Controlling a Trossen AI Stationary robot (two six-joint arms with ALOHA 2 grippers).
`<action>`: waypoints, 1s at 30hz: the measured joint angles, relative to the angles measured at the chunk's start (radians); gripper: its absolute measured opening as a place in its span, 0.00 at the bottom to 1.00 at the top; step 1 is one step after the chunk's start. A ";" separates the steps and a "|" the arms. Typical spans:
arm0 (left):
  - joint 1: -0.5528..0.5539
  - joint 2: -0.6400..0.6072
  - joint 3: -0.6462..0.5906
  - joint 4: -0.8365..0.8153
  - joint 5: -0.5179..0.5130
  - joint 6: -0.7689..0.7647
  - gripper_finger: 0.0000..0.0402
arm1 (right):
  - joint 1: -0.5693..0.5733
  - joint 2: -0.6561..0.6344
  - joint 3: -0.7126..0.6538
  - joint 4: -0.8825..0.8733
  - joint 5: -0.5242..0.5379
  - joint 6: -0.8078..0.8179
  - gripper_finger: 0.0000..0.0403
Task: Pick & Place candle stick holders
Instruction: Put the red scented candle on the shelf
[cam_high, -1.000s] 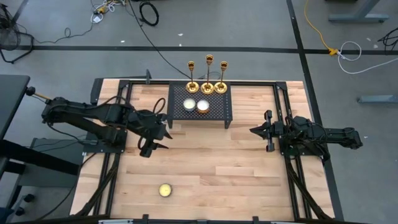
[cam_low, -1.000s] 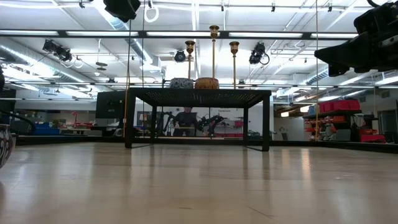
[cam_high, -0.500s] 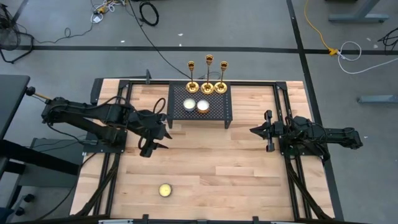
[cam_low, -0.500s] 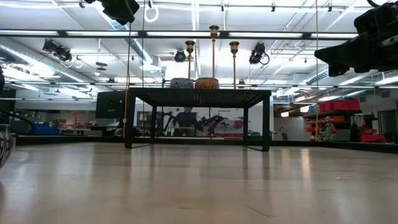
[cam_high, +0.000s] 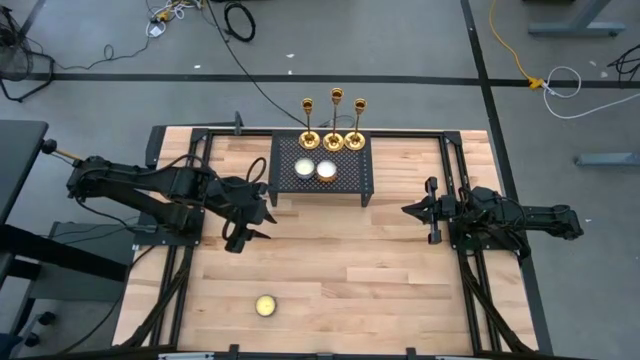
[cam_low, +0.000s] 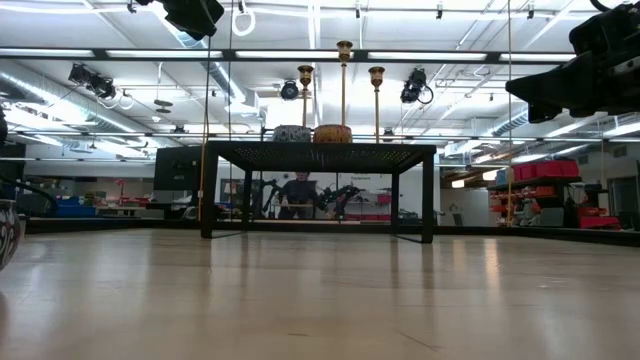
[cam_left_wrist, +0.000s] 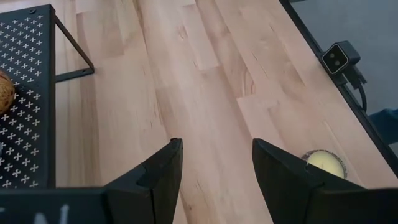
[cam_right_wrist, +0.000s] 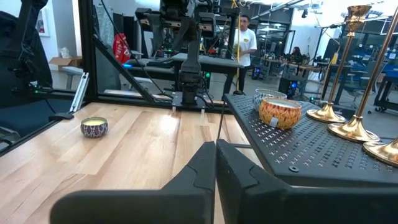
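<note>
starting at your left, the left gripper (cam_high: 243, 232) hangs over bare wood just off the left end of the black mesh rack (cam_high: 345, 177), its fingers (cam_left_wrist: 163, 171) standing apart with nothing between them, so it looks staged for a reach rather than busy with anything. nearer the front edge of the table (cam_high: 380, 290) a small tin candle (cam_high: 265, 305) sits alone, well apart from the rest. moving across, the rack carries two more candles (cam_high: 316, 169) toward its middle, and along its far edge the three brass candle stick holders (cam_high: 333, 135) stand upright in a close row, the middle one tallest; none has been lifted yet, so you would judge the task barely begun. their thin stems and flared bases suggest a grip low on the stem will tip them least. on your right, the right gripper (cam_high: 430, 212) waits beside the rack's right end, fingers pressed together and empty, pointing toward the rack.
</note>
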 joint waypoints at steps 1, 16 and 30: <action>0.000 0.000 0.000 0.000 0.000 -0.006 0.49 | 0.000 0.000 0.000 0.000 0.000 0.000 0.03; -0.079 0.000 0.000 0.004 0.000 -0.020 0.49 | 0.000 0.000 0.000 0.000 0.000 0.000 0.03; -0.163 0.000 0.000 0.006 0.000 -0.047 0.49 | 0.000 0.000 0.000 0.000 0.000 0.000 0.03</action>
